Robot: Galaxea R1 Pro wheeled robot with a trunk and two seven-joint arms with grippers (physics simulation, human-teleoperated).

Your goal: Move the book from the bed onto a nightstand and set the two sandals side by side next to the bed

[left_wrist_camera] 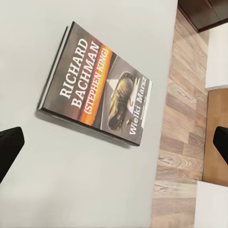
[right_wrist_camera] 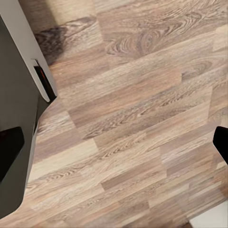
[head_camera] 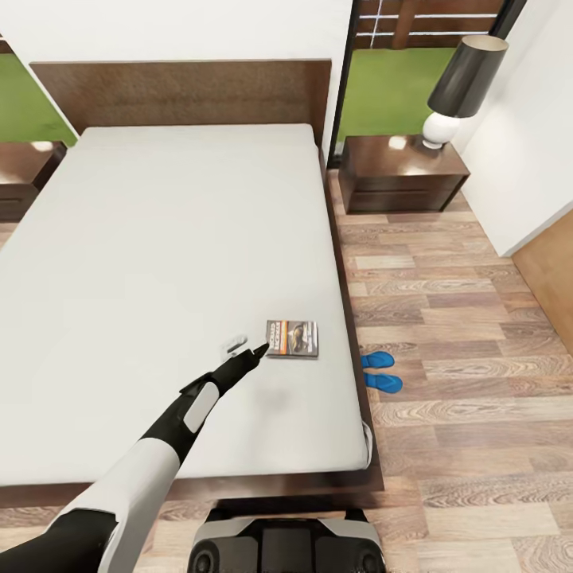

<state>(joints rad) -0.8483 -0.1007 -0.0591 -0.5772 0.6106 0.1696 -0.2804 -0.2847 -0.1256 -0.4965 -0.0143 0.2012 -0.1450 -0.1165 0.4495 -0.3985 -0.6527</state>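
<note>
The book (head_camera: 292,338) lies flat on the light-grey mattress of the bed (head_camera: 159,239), near its right edge, with its dark cover and orange band facing up. My left gripper (head_camera: 248,348) hovers just left of the book, open and empty. In the left wrist view the book (left_wrist_camera: 97,88) lies just beyond the open gripper (left_wrist_camera: 114,145), whose fingertips (left_wrist_camera: 9,147) show at the frame's edges. Two blue sandals (head_camera: 377,360) (head_camera: 384,383) lie close together on the floor beside the bed. The right gripper (right_wrist_camera: 114,145) is open over bare wooden floor.
A nightstand (head_camera: 402,171) with a lamp (head_camera: 461,87) stands right of the headboard; another nightstand (head_camera: 24,179) is at the left. Wooden floor (head_camera: 461,318) runs along the bed's right side. My dark base (right_wrist_camera: 19,95) (head_camera: 286,545) stands at the bed's foot.
</note>
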